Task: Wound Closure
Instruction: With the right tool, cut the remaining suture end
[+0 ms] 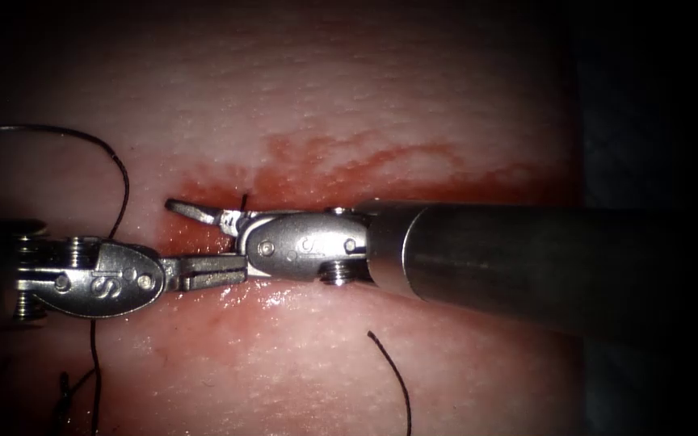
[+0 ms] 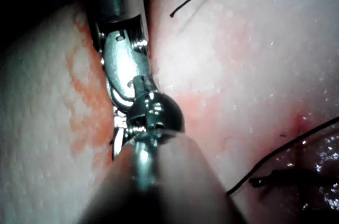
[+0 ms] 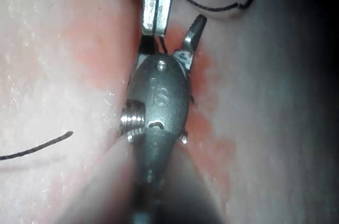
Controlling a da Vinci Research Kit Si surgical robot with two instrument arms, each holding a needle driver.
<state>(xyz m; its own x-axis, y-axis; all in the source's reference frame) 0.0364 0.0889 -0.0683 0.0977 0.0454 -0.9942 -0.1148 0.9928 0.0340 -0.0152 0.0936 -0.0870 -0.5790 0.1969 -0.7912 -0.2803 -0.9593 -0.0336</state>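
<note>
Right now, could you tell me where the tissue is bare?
Bare: tissue above the red fluid, and below the tools between thread and cut thread end. Crowded: the cut, where left tool meets right tool, both visibly empty.

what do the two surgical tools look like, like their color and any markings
Both are shiny silver metal. The right tool has a thick smooth grey shaft, a rounded wrist with screws and an engraved mark. The left tool has a similar oval wrist stamped with an S-like mark.

The tissue is pale pink with fine lighter speckles. Red fluid stains it in blotchy orange-red streaks along the cut. The thread is black. Both tools are shiny silver-grey steel, the right shaft darker grey.
</note>
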